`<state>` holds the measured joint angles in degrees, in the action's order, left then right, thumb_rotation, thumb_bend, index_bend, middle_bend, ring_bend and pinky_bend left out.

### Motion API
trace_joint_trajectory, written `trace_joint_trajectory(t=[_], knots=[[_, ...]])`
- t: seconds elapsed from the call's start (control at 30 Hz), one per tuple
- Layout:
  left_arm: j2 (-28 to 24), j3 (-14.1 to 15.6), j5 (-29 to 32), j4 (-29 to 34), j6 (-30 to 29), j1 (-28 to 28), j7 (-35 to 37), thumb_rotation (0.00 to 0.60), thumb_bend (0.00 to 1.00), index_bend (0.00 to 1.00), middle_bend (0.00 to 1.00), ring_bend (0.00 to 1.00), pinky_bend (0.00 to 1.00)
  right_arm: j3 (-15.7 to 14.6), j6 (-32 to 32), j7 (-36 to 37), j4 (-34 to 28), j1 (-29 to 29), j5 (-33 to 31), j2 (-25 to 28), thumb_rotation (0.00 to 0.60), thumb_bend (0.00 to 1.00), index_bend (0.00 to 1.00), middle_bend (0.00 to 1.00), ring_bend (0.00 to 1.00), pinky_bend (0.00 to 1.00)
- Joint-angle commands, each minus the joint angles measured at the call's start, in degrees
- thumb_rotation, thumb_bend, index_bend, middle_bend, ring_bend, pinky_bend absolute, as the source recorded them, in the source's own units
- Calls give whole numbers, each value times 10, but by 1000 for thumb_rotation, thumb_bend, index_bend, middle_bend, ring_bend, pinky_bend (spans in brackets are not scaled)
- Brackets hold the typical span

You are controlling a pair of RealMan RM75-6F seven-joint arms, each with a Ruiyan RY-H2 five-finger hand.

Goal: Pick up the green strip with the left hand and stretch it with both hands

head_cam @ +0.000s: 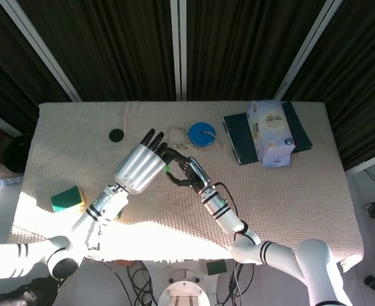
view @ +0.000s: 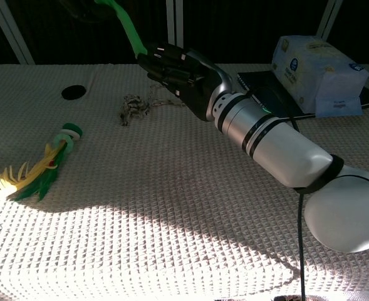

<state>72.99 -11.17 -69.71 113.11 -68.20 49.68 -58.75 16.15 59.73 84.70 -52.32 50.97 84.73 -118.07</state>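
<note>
worktop (head_cam: 289, 191): covered in a cream waffle-weave cloth
black disc (head_cam: 116, 135): left of the fingers (head_cam: 154, 138)
blue reel (head_cam: 202, 134): just right of them
cord tangle (view: 132, 106): just beyond them
sponge (head_cam: 67, 199): far left
notebook (head_cam: 241, 137), tissue pack (head_cam: 270, 132): right
feather toy (view: 37, 169): left

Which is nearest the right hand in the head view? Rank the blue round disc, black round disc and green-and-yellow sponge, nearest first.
From the right hand:
1. Blue round disc, just beyond it, toward the table's far edge.
2. Black round disc, farther left.
3. Green-and-yellow sponge, far left, near the front edge.
</note>
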Motion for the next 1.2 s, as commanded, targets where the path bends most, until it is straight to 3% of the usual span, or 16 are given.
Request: trace_joint_trajectory(t=[0.03, 0.77, 1.2], knots=[[0, 1, 2, -3, -1, -1, 4, 600, 345, 579, 401, 216, 242, -1, 0, 1, 0, 0, -1, 1, 600, 374, 500, 137, 0, 0], [7, 8, -2, -16, -1, 0, 19, 600, 345, 580, 401, 215, 242, -1, -1, -8, -3, 7, -4, 2, 600, 378, 531, 148, 0, 0], [8, 10, -9, -20, -7, -3, 25, 600, 345, 580, 401, 216, 241, -2, -3, -17, -3, 8, -6, 0, 600, 435, 581, 157, 0, 0]])
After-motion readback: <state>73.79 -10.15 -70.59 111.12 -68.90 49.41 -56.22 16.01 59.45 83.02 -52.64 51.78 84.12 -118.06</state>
